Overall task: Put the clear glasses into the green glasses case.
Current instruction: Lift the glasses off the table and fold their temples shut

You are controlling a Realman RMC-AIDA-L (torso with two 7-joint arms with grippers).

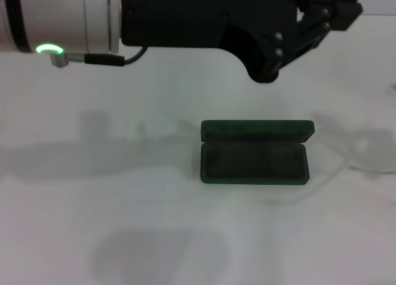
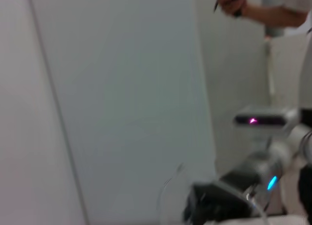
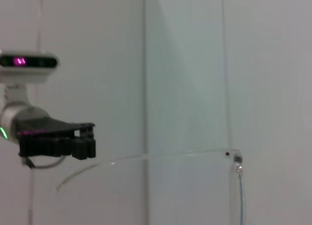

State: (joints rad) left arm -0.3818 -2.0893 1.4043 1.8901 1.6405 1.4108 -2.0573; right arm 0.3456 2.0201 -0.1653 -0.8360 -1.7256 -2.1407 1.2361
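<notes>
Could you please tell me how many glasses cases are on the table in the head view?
1: the green glasses case lies open on the white table, right of centre, below the left tool.

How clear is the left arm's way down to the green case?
Probably clear. The left gripper hangs above and behind the green glasses case, which lies open on the white table with nothing visible between them. The right gripper is outside the head view.

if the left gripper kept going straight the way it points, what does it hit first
The left gripper would probably meet the clear glasses by the right gripper facing it; depth unclear.
</notes>
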